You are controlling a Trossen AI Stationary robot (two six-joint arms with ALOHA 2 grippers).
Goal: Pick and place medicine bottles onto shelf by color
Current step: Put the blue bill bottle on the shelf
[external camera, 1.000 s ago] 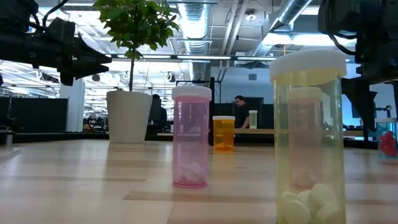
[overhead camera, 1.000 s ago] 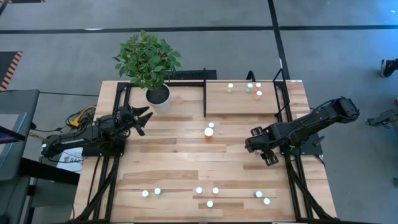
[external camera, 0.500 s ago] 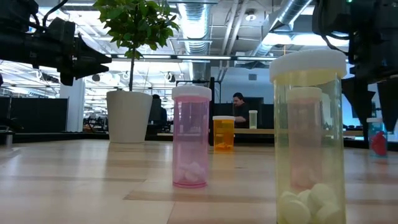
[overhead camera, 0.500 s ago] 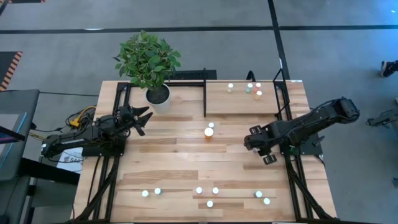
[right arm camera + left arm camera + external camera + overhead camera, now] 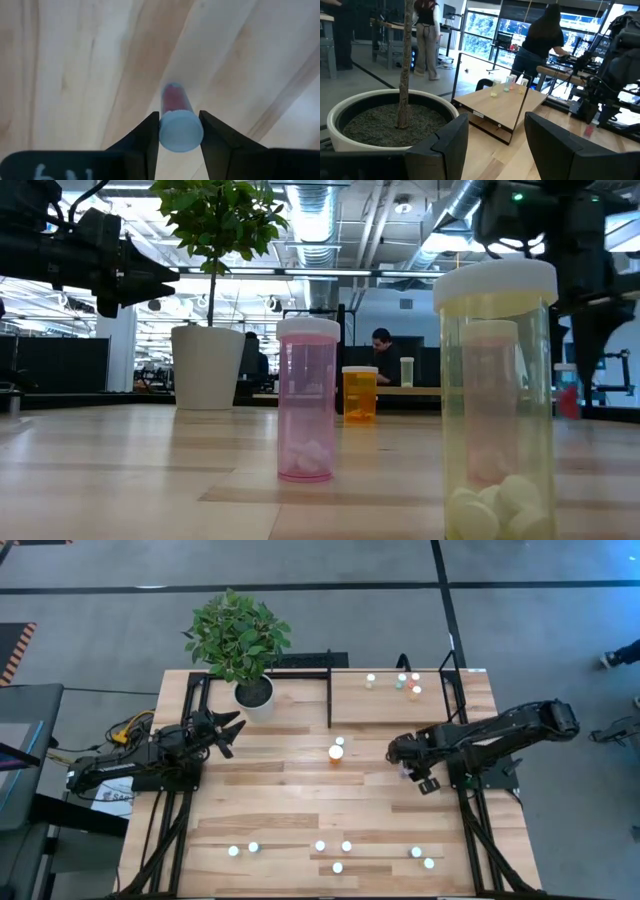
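Note:
My right gripper (image 5: 408, 768) is right of the table's middle, shut on a small bottle (image 5: 177, 102) with a white cap and a pink-red body. The bottle also shows in the low view (image 5: 567, 392). The shelf (image 5: 390, 708), a light board in black bars, sits at the far right and carries several bottles (image 5: 404, 683). An orange bottle (image 5: 336, 752) stands at mid-table, a second bottle (image 5: 340, 740) behind it. Several bottles (image 5: 320, 846) stand in a row near the front edge. My left gripper (image 5: 232, 730) waits open beside the white plant pot (image 5: 254, 692). My right gripper pinches the bottle's white cap (image 5: 181, 131) between its two fingers (image 5: 147, 136), one on each side. The fingers come from above, pointing down. The bottle hangs upright below them, its body toward the tabletop, seemingly clear of it.
The potted plant (image 5: 238, 635) stands at the far left. In the low view a pink bottle (image 5: 308, 400) and a yellow-green bottle (image 5: 497, 410) stand close to the camera. Bare planks lie between the orange bottle and the front row. People show in the room behind.
My right gripper has gone toward the table's left edge and a little toward the far edge, carrying the pink-red bottle upright with it. It has shut on the cap.

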